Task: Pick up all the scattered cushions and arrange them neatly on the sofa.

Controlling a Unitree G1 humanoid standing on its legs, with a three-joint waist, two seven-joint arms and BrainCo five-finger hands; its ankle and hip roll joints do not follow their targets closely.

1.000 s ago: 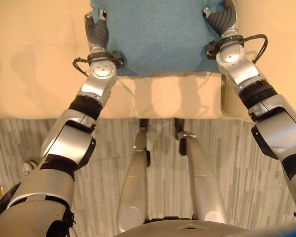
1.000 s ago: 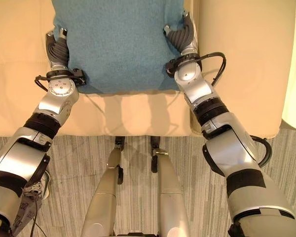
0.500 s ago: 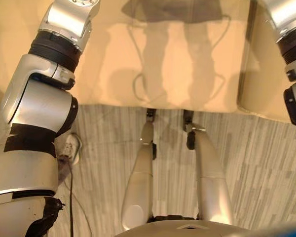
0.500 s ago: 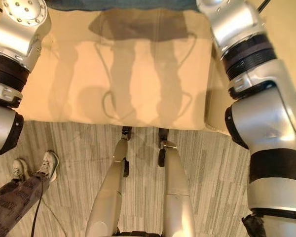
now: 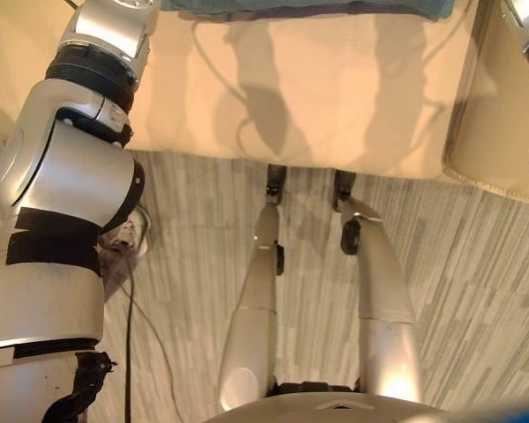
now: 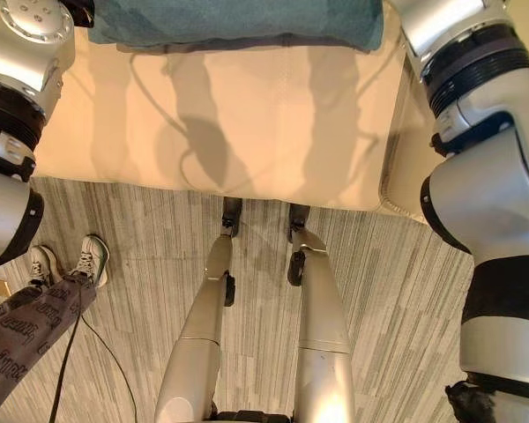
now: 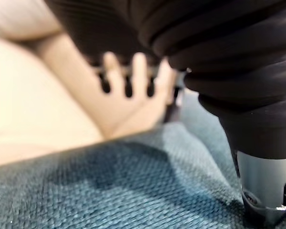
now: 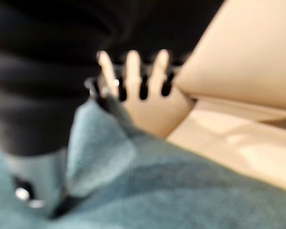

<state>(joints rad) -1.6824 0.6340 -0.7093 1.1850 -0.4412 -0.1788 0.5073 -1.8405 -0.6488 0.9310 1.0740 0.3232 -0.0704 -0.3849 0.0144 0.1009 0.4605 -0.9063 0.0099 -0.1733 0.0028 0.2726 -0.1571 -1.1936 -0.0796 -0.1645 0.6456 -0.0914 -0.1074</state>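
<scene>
Camera's tipped down since a second ago, so the teal cushion [image 6: 238, 22] that sat full in view between both wrists now peeks in just along the far edge of the sofa [image 6: 247, 132] seat. It's lying on the seat cushion, up by the backrest.

Left hand [image 7: 133, 71]: fingers reach out past the cushion's edge toward the cream upholstery, thumb side pressed at the fabric, but honestly I can't tell if it's pinching or just resting. Same story for the right hand [image 8: 133, 71], fingers over the cushion corner, grip unclear.

My guess: cushion's light, soft, squishy, coarse weave so not slippery. Best held at the two side edges, one per hand. A person's leg and sneakers [image 6: 66, 260] are on the floor by the left arm.
</scene>
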